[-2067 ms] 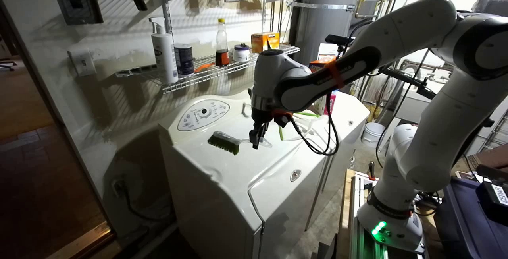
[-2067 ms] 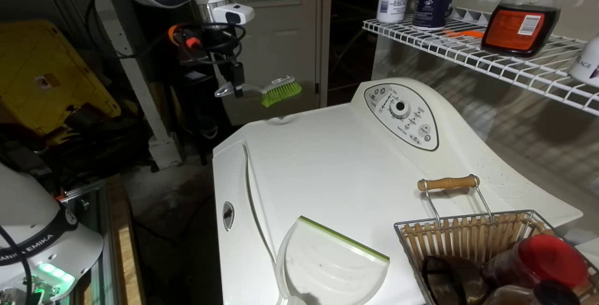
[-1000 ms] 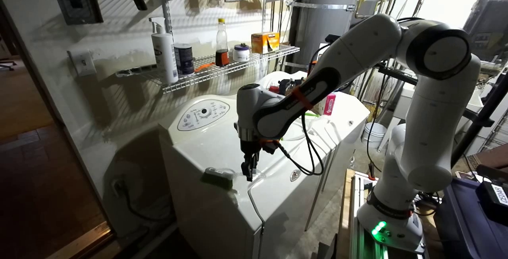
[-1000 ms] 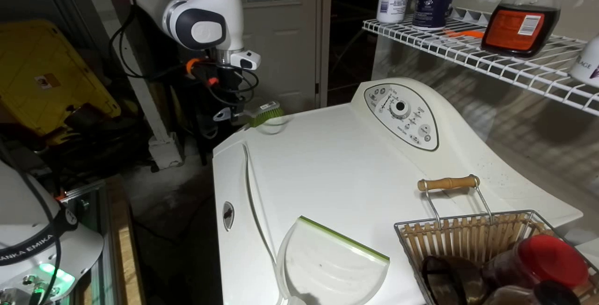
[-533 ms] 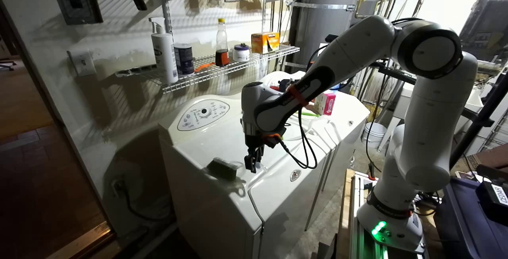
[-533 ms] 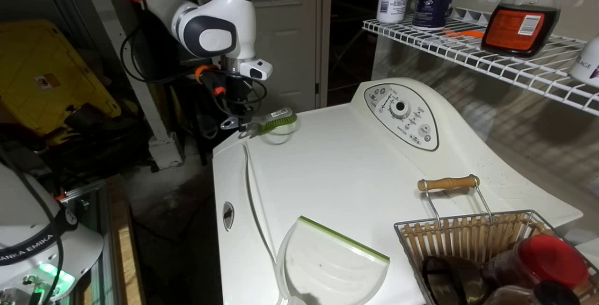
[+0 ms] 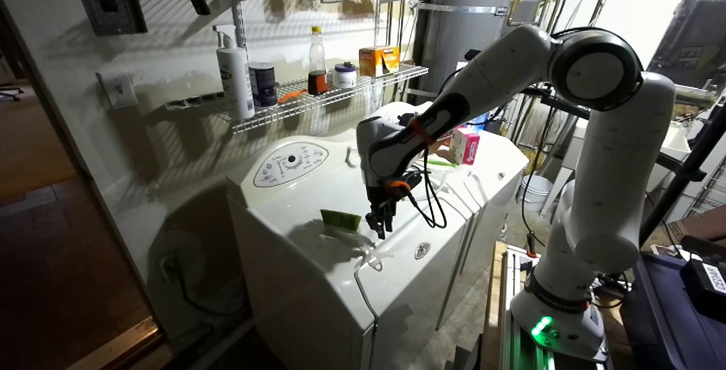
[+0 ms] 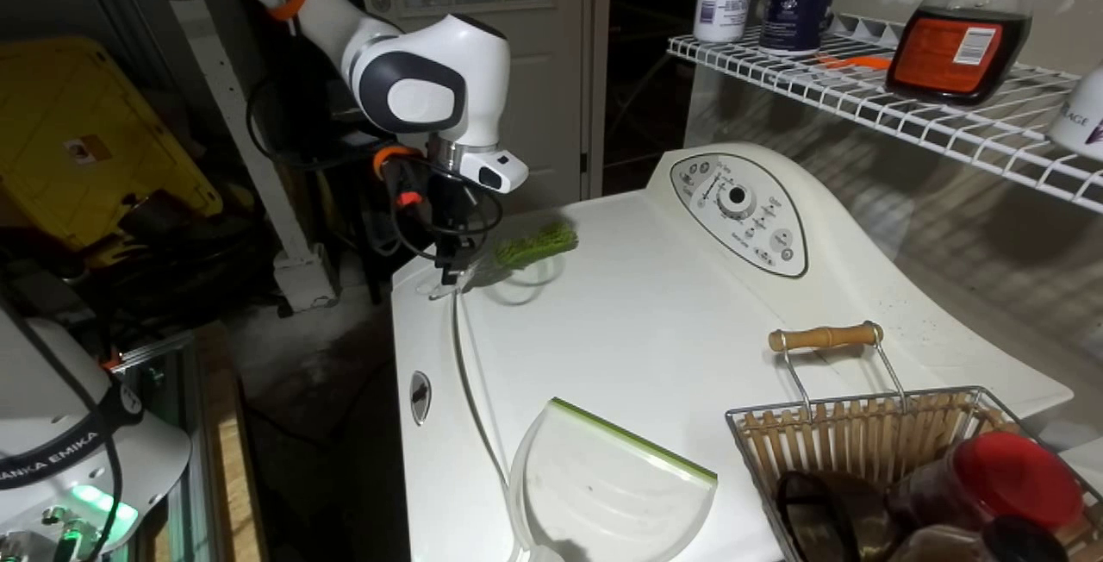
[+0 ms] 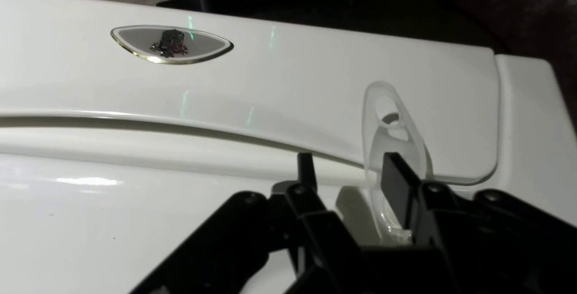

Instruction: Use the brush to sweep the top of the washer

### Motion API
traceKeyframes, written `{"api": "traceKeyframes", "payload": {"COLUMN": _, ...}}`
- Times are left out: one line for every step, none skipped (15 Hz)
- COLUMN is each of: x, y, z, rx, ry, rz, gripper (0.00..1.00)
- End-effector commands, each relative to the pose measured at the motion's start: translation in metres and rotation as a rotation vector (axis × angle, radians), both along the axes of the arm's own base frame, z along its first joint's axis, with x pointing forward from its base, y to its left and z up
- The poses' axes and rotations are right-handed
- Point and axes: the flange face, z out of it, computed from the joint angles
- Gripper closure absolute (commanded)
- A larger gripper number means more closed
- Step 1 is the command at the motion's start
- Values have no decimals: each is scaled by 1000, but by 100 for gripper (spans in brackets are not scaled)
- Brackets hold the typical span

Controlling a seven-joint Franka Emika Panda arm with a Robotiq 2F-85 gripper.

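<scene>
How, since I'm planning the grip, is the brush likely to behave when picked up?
The brush may slip: its clear handle looks like smooth plastic, probably stiff too. The green bristles would likely bend if pressed. Lifted by the handle, it might tip toward the bristles, which look like the bulkier end.
</scene>
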Motion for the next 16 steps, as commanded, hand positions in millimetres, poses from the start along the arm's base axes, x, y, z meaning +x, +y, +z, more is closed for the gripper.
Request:
{"api": "traceKeyframes", "payload": {"x": 2, "y": -8, "z": 1, "rx": -7, "ry": 40, "rz": -28, "gripper": 81}}
{"api": "traceKeyframes", "payload": {"x": 2, "y": -8, "z": 2, "rx": -7, "ry": 43, "rz": -28, "gripper": 81}}
{"api": "traceKeyframes", "payload": {"x": 2, "y": -7, "z": 3, "rx": -9, "ry": 46, "rz": -26, "gripper": 81}}
{"api": "traceKeyframes", "payload": {"x": 2, "y": -6, "z": 5, "rx": -10, "ry": 48, "rz": -28, "gripper": 81}}
{"api": "traceKeyframes", "payload": {"x": 2, "y": -6, "z": 7, "rx": -13, "ry": 47, "rz": -30, "gripper": 81}}
{"api": "traceKeyframes", "payload": {"x": 2, "y": -6, "z": 10, "rx": -4, "ry": 45, "rz": -30, "gripper": 81}}
{"api": "traceKeyframes", "payload": {"x": 3, "y": -5, "z": 13, "rx": -4, "ry": 41, "rz": -25, "gripper": 81}}
{"api": "traceKeyframes", "payload": {"x": 4, "y": -2, "z": 19, "rx": 3, "ry": 28, "rz": -19, "gripper": 81}}
{"api": "traceKeyframes", "payload": {"x": 4, "y": 5, "z": 27, "rx": 14, "ry": 4, "rz": 0, "gripper": 31}}
{"api": "traceKeyframes", "payload": {"x": 3, "y": 12, "z": 33, "rx": 20, "ry": -17, "rz": 5, "gripper": 30}}
{"api": "traceKeyframes", "payload": {"x": 1, "y": 20, "z": 37, "rx": 27, "ry": -29, "rz": 8, "gripper": 23}}
{"api": "traceKeyframes", "payload": {"x": -2, "y": 27, "z": 39, "rx": 33, "ry": -44, "rz": 7, "gripper": 17}}
{"api": "traceKeyframes", "payload": {"x": -7, "y": 33, "z": 38, "rx": 38, "ry": -55, "rz": -1, "gripper": 11}}
{"api": "traceKeyframes", "payload": {"x": -11, "y": 35, "z": 38, "rx": 3, "ry": -89, "rz": -23, "gripper": 2}}
{"api": "traceKeyframes", "payload": {"x": -14, "y": 39, "z": 36, "rx": -17, "ry": -134, "rz": -24, "gripper": 1}}
{"api": "traceKeyframes", "payload": {"x": -20, "y": 43, "z": 28, "rx": -26, "ry": -167, "rz": 20, "gripper": 0}}
